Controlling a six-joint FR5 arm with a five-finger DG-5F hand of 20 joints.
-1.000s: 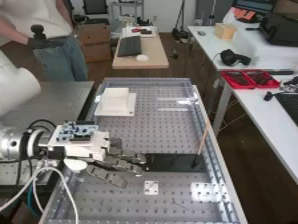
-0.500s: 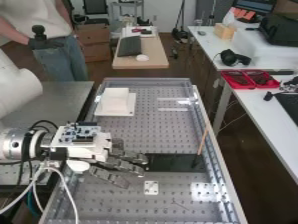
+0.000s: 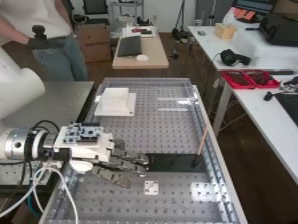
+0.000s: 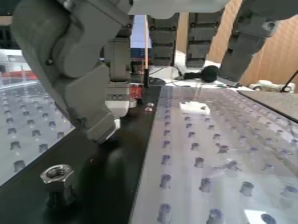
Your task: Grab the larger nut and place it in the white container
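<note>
Silver nut (image 4: 61,181), likely the larger one, there on the black strip (image 4: 120,185), ungrasped! Showing straight fingers (image 3: 112,176), spread apart, with nothing clamped. Not picked up, not placed: looks like lining up at most. Leaves the grasp, the lift, the carry over the counter (image 3: 166,135), and the release into what looks like the white container (image 3: 115,102).

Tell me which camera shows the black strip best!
The wrist view, because the black strip runs close up there, with a shiny nut on it. In the high view, the robot's hand covers part of the strip, and the rest sticks out past it.
</note>
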